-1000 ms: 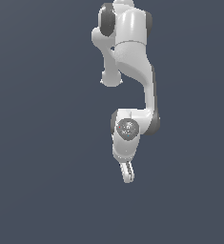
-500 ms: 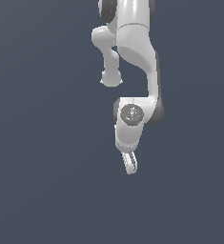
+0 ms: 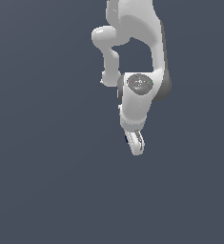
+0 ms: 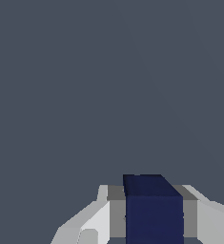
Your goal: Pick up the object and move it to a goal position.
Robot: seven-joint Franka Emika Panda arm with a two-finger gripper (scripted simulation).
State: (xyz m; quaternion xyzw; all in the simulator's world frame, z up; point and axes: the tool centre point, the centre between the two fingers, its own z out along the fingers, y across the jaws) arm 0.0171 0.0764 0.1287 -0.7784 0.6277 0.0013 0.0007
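In the wrist view a dark navy-blue cube, the object (image 4: 151,209), sits squeezed between the two grey pads (image 4: 116,212) of my gripper (image 4: 154,214), which is shut on it. From the exterior view the white gripper (image 3: 135,143) hangs below the arm's wrist, fingers close together, and only a thin dark sliver of the object (image 3: 127,138) shows at their edge. Nothing but flat grey surrounds the held cube in either view.
The white Franka arm (image 3: 139,57) fills the upper middle of the exterior view, bent down toward the gripper. All around it is a plain grey background with no other objects, edges or markers.
The arm has moved toward the camera and slightly to the exterior view's right, so the wrist and gripper look larger. The gripper's fingers have stayed together.
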